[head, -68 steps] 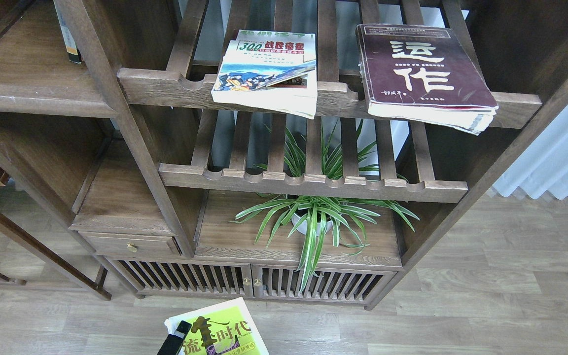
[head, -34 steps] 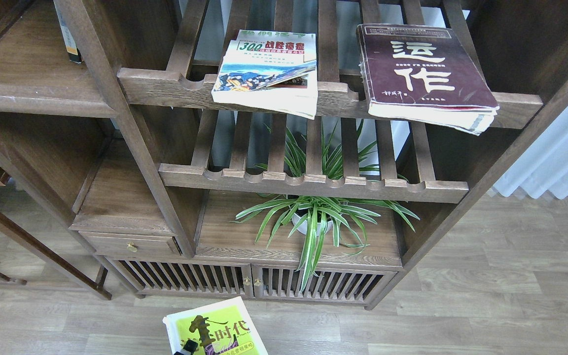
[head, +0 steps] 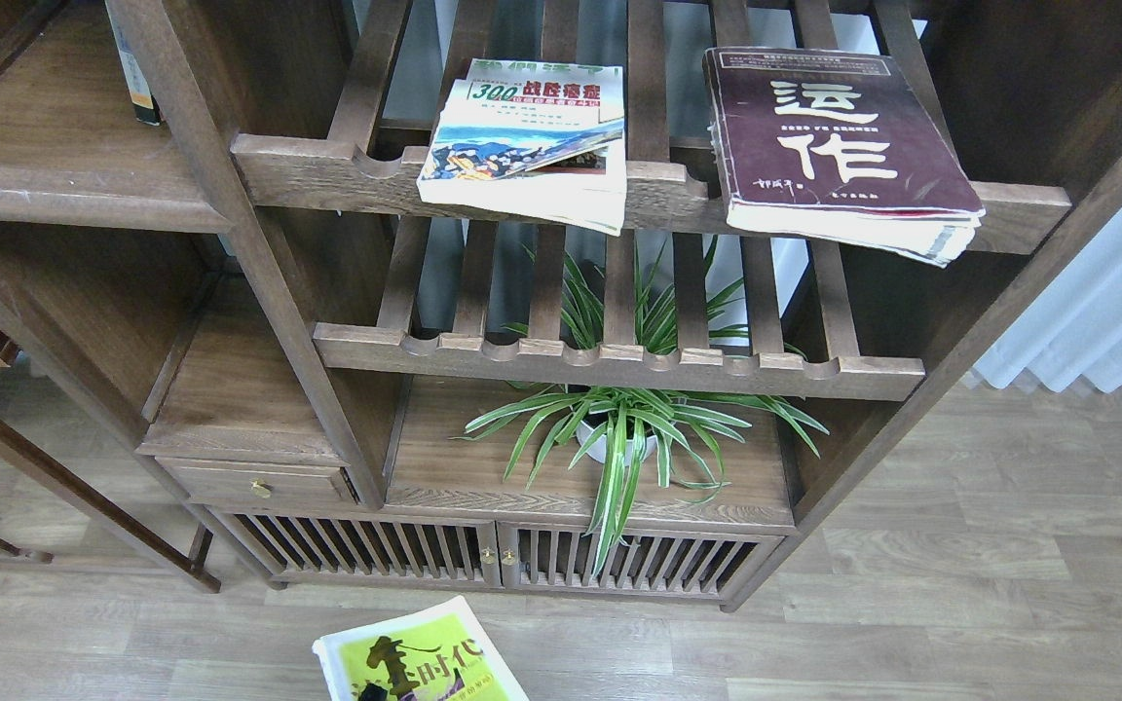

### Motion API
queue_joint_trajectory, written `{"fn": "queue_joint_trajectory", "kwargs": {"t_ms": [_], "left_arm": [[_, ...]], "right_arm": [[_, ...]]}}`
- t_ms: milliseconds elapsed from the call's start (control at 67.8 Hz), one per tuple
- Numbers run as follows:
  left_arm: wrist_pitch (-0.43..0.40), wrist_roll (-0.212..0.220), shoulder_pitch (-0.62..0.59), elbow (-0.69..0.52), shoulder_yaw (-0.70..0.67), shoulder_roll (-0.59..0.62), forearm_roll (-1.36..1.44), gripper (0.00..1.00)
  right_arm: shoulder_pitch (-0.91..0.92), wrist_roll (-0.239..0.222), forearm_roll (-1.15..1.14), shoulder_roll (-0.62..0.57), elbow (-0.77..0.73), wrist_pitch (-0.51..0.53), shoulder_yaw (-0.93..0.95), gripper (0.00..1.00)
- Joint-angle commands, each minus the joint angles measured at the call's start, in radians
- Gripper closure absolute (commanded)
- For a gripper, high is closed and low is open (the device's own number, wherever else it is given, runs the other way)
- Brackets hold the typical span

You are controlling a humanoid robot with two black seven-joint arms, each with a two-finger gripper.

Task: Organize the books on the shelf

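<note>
1. The solid dark-brown shelf (head: 55, 146) at upper left carries a thin book against its right divider.
2. The yellow-green paperback (head: 420, 657) has slid lower and left at the bottom edge over the past second. The left pincer (head: 373, 692) is now only a dark sliver on its cover, grip unclear; the right pincer is unseen.
3. The white "300" book (head: 527, 136) and maroon book (head: 839, 146) lie unmoved on the slatted rack (head: 327, 175), so sorting looks barely begun.

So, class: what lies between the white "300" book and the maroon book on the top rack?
No object: in the head view, only bare rack slats and front rail separate the white book from the maroon book.
</note>
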Motion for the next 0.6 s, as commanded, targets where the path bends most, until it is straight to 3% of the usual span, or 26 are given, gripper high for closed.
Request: {"fn": "queue_joint_trajectory", "kwargs": {"t_ms": [0,147,206,265,280,369,427,590], "left_arm": [[0.001,-0.008,0.003,0.002,-0.016,0.013,-0.004,0.93],[0.001,-0.008,0.006,-0.003,-0.024,0.013,-0.004,0.93],[0.001,-0.011,0.006,-0.002,-0.03,0.013,-0.006,0.93],[0.001,-0.014,0.006,-0.003,-0.058,0.011,-0.006,0.93],[0.001,-0.015,0.006,-0.003,-0.073,0.01,-0.006,0.93],[0.001,-0.015,0.004,-0.011,-0.168,0.01,-0.007,0.93],[0.001,-0.012,0.004,-0.015,-0.212,0.014,-0.007,0.93],[0.001,-0.003,0.019,-0.051,-0.321,0.042,-0.006,0.93]], "right_arm": [[0.006,0.001,0.001,-0.006,-0.02,-0.001,0.001,0.96],[0.016,0.001,0.001,-0.006,-0.04,-0.001,0.001,0.95],[0.016,0.001,0.002,-0.006,-0.037,-0.001,0.0,0.9],[0.022,-0.001,-0.012,-0.006,-0.037,-0.001,-0.005,0.6],[0.028,-0.001,-0.013,-0.006,-0.038,-0.001,-0.003,0.46],[0.047,0.001,-0.016,-0.006,-0.046,-0.001,0.001,0.21],[0.062,0.001,-0.015,-0.006,-0.055,-0.001,0.003,0.11],[0.064,0.007,-0.012,-0.006,-0.062,-0.001,0.003,0.1]]}}
